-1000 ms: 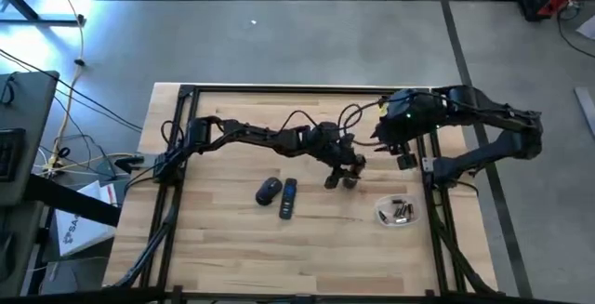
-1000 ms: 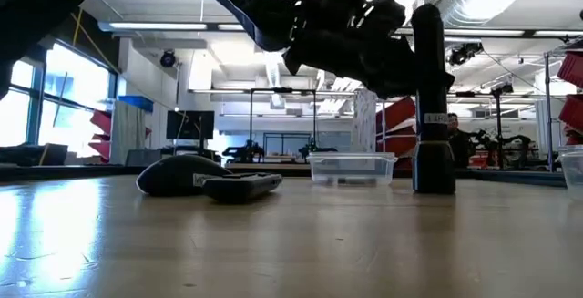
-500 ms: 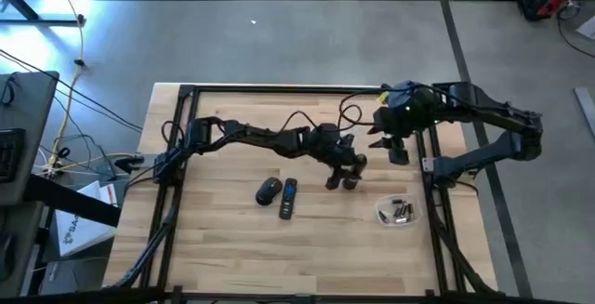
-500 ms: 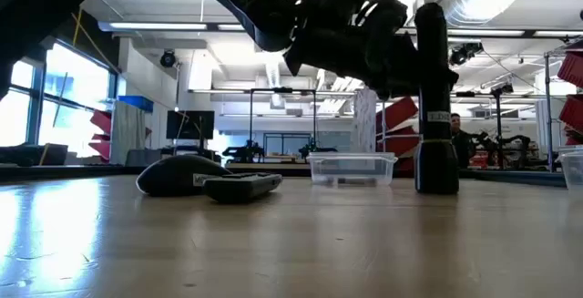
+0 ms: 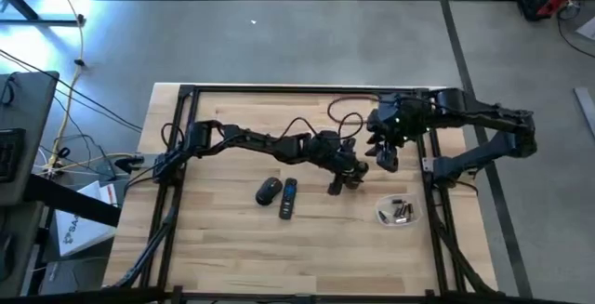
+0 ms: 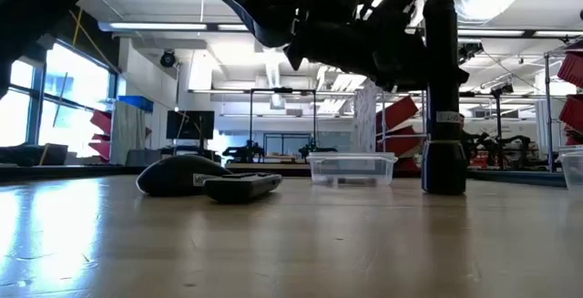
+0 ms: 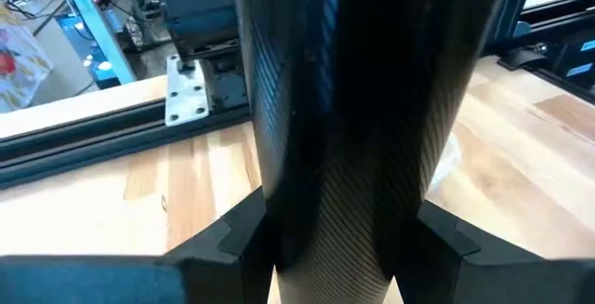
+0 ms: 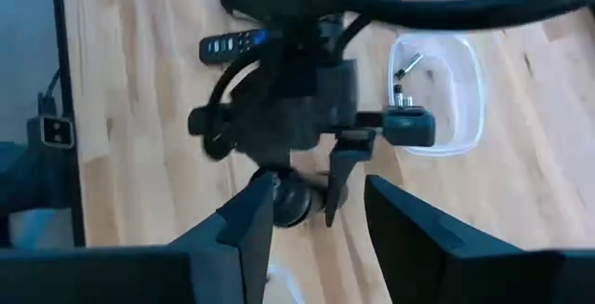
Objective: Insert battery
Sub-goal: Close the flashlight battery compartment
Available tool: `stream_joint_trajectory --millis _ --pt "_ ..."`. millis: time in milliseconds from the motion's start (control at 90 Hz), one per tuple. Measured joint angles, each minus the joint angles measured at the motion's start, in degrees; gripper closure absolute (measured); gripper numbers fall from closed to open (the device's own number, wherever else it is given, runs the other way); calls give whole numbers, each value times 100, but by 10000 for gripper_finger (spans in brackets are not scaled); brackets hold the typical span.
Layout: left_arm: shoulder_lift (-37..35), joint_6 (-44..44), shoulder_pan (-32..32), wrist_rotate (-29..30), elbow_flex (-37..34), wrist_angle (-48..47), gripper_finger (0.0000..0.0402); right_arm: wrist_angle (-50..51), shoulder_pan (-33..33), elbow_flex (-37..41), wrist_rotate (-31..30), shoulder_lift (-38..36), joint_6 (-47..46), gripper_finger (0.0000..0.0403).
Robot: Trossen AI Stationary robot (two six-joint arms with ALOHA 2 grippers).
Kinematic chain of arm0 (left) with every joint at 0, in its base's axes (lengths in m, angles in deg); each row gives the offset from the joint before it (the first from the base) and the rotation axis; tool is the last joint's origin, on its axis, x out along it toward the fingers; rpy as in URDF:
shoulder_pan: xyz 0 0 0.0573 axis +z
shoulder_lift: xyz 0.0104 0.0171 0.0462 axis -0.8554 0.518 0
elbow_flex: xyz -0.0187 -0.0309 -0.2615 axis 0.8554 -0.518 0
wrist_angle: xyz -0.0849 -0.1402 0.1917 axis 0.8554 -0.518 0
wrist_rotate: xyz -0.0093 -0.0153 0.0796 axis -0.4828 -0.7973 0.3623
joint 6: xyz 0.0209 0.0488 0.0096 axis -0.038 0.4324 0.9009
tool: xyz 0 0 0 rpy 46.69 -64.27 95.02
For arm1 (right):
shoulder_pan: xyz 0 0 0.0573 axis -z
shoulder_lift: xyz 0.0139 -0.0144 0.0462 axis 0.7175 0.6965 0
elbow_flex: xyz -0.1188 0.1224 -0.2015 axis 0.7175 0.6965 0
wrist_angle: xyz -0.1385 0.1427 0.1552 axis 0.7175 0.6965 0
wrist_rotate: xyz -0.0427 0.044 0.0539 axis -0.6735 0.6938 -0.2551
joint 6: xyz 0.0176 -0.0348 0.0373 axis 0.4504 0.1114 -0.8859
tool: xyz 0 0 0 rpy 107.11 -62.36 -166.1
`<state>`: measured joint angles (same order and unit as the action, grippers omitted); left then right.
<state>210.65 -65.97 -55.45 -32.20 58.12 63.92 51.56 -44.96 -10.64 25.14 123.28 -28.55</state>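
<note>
As we look straight down on the wooden bench (image 5: 232,239), the left arm reaches from the left edge toward the middle, and its tool (image 5: 340,182) sits just right of centre, low over the wood. Whether its fingers are clenched or released we cannot tell (the left wrist view is filled by a dark upright cylinder (image 7: 363,118)). In the low view that same dark post (image 6: 444,97) stands on the bench at centre right.

The right arm comes in from the right edge, and its tool (image 5: 386,155) hangs in the upper right of the high view, just up and right of the left tool. In the right wrist view its 2 fingers (image 8: 246,234) stand well apart, released, grasping nothing, with the left arm's wrist showing between them.

The remote control (image 5: 288,198) lies just left of centre in the high view, with the computer mouse (image 5: 269,190) touching or just beside its left side. Both show at centre left in the low view.

A clear plastic container (image 5: 395,213) sits at lower right, near the bench's right rail, and the batteries (image 5: 401,213) lie inside it.
</note>
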Motion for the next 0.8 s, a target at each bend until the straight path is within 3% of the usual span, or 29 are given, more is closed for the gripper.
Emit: stream_joint_trajectory --millis 156,800 --pt "0 -13 -1 41 0 0 255 79 -420 0 -655 68 370 265" --pt "-17 -52 -44 332 9 -59 255 -77 -686 141 -697 321 718 265"
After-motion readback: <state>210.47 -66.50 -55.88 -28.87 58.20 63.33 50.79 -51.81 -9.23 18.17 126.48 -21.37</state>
